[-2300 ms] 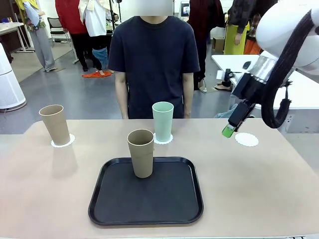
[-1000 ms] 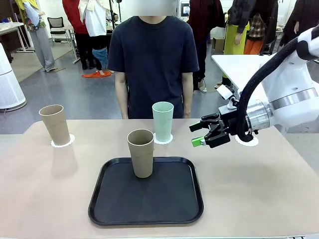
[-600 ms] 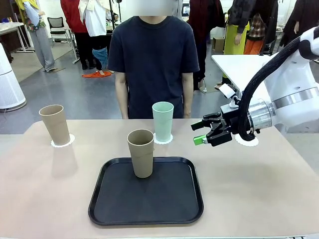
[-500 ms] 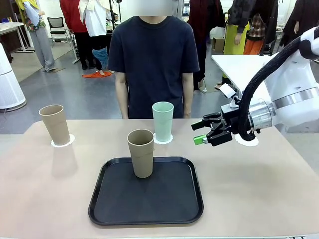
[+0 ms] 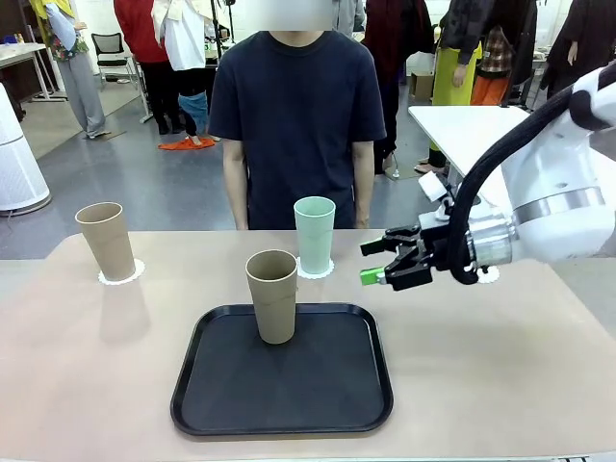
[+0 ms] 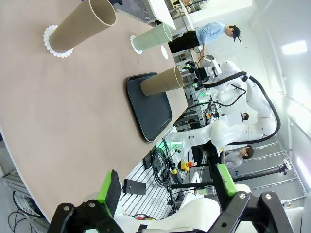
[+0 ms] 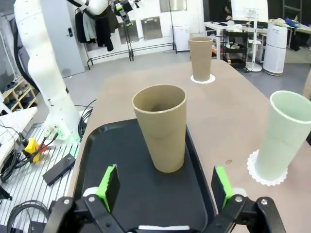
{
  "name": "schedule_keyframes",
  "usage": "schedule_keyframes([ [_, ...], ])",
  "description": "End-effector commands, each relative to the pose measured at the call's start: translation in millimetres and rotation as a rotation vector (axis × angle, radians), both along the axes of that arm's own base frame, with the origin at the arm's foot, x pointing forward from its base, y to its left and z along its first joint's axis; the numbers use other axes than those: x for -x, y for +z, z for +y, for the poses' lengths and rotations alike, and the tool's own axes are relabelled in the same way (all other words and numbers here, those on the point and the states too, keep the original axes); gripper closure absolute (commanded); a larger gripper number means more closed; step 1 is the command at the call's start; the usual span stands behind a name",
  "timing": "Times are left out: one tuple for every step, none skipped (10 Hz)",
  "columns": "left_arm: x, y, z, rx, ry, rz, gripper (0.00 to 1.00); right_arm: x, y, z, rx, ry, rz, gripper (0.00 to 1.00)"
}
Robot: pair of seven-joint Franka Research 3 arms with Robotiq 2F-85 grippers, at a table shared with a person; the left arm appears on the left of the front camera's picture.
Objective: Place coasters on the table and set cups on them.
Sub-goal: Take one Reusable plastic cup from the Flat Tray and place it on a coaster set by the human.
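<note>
Fingers spread, facing tan cup on tray.

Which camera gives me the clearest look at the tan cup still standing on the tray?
The right wrist view: the tan cup stands upright and close, centred between the right gripper's open fingers, on the black tray. The front view shows it farther off, the gripper to its right. The left wrist view shows it small and sideways.
</note>
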State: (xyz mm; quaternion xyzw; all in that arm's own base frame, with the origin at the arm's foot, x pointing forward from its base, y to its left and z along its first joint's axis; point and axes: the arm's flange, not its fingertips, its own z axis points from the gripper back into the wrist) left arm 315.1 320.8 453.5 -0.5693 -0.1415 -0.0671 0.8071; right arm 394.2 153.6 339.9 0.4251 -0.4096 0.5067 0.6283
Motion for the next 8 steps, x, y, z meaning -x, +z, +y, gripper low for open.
schedule_keyframes([
  [2, 2, 1, 0.006, -0.001, -0.003, 0.00, 2, -35, 25, -0.010, -0.028, -0.024, 0.00],
  [2, 2, 1, 0.006, -0.001, -0.003, 0.00, -2, -44, 33, 0.000, -0.035, -0.054, 0.00],
  [2, 2, 1, 0.006, -0.001, -0.003, 0.00, -1, -56, 40, -0.002, -0.016, -0.036, 0.00],
  [2, 2, 1, 0.006, -0.001, -0.003, 0.00, -3, -66, 47, -0.009, 0.001, -0.020, 0.00],
  [2, 2, 1, 0.006, -0.001, -0.003, 0.00, -7, -69, 55, -0.038, 0.010, -0.027, 0.00],
  [2, 2, 1, 0.006, -0.001, -0.003, 0.00, -10, -74, 64, -0.040, 0.019, -0.023, 0.00],
  [2, 2, 1, 0.006, -0.001, -0.003, 0.00, -11, -74, 70, -0.060, 0.038, -0.042, 0.00],
  [2, 2, 1, 0.006, -0.001, -0.003, 0.00, -11, -71, 71, -0.054, 0.026, -0.035, 0.00],
])
